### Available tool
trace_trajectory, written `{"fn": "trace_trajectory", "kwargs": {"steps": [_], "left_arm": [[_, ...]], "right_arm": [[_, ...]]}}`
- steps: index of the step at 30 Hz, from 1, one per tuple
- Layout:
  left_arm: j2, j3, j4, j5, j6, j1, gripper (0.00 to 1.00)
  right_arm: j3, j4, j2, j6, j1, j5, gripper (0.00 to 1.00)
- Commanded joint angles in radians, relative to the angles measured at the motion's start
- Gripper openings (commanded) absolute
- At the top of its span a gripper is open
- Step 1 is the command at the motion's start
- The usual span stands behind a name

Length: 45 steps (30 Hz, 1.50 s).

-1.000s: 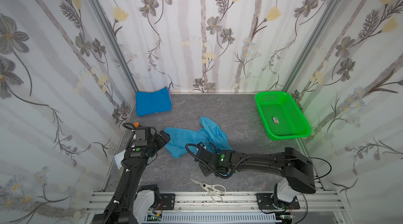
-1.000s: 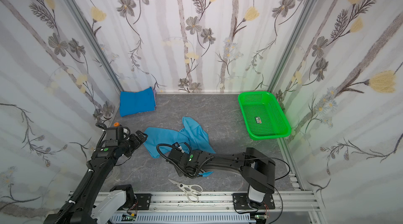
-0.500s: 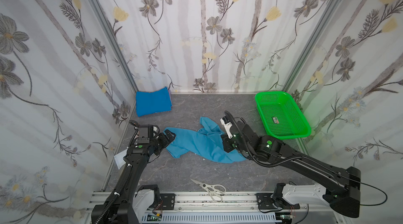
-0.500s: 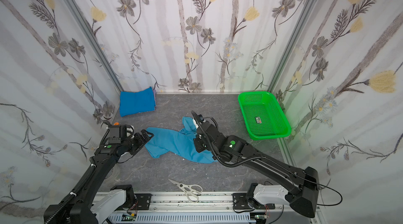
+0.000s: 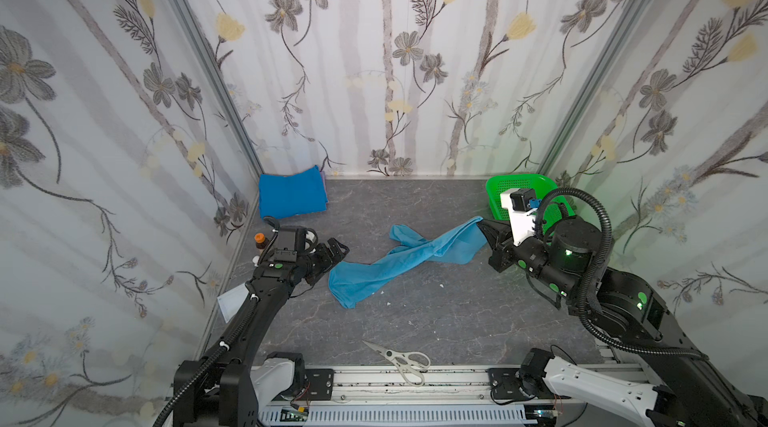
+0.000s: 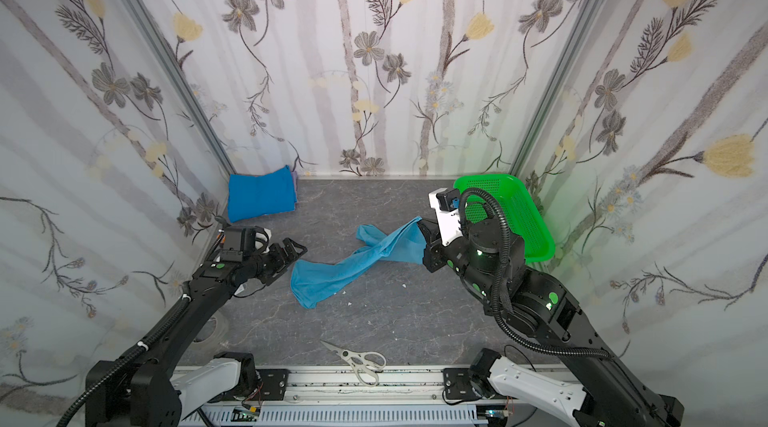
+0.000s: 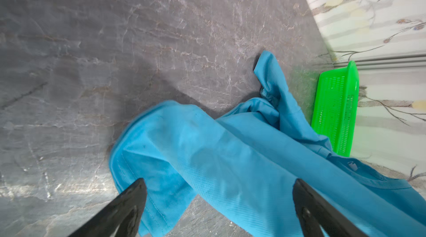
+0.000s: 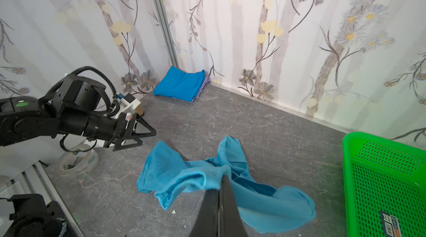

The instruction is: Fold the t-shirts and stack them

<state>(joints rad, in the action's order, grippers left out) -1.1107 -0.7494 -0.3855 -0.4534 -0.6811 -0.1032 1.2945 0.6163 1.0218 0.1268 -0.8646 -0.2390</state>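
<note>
Light-blue t-shirt [image 5: 399, 262] roped across the bench [image 5: 415, 321]: right gripper [image 5: 483, 227] pinches one end, left gripper [image 5: 338, 248] spread beside the other. A pull toward the right edge could drag it from reach.

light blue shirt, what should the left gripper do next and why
Probably lower the left gripper onto the nearest end of the light blue shirt and close. Its jaws are wide open right beside that end, while the right gripper is shut on the opposite end. The shirt lies twisted, so a second grip should let both arms spread it flat.
</note>
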Motion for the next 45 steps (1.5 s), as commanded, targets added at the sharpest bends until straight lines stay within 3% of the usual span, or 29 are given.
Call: {"fn": "trace_trajectory", "kwargs": {"steps": [1,3,8,13,18,28,30,32,37,39,42,45], "left_arm": [[-0.005,-0.027,0.01,0.045,-0.018,-0.001,1.0],[-0.031,-0.033,0.01,0.041,-0.015,-0.002,1.0],[-0.124,-0.02,0.037,0.076,-0.005,-0.018,1.0],[-0.284,-0.107,0.033,0.183,0.082,-0.083,0.99],[-0.504,-0.246,0.004,0.192,0.156,-0.107,0.81],[-0.696,-0.331,-0.021,0.112,0.174,-0.21,0.77],[-0.709,-0.339,-0.025,0.114,0.167,-0.235,0.7],[-0.714,-0.346,-0.043,0.126,0.16,-0.257,0.57],[-0.701,-0.347,-0.079,0.137,0.161,-0.292,0.22],[-0.667,-0.347,-0.09,0.154,0.155,-0.294,0.02],[-0.586,-0.376,-0.111,0.195,0.166,-0.29,0.0],[-0.552,-0.498,-0.184,0.217,0.217,-0.275,0.0]], "right_arm": [[-0.089,0.022,-0.052,0.044,0.001,-0.052,0.0],[-0.168,0.015,-0.123,0.1,0.001,-0.111,0.0],[-0.343,0.139,-0.269,0.363,0.026,-0.407,0.0],[-0.488,0.018,-0.268,0.448,0.029,-0.283,0.0],[-0.595,-0.123,-0.192,0.48,0.027,-0.158,0.0],[-0.609,-0.136,-0.189,0.443,0.03,-0.178,0.0],[-0.607,-0.136,-0.191,0.439,0.029,-0.18,0.0],[-0.609,-0.138,-0.197,0.435,0.03,-0.183,0.0],[-0.609,-0.15,-0.2,0.418,0.037,-0.187,0.0],[-0.603,-0.153,-0.196,0.41,0.04,-0.189,0.0],[-0.592,-0.185,-0.186,0.377,0.046,-0.184,0.0],[-0.561,-0.264,-0.142,0.307,0.101,-0.148,0.0]]}}
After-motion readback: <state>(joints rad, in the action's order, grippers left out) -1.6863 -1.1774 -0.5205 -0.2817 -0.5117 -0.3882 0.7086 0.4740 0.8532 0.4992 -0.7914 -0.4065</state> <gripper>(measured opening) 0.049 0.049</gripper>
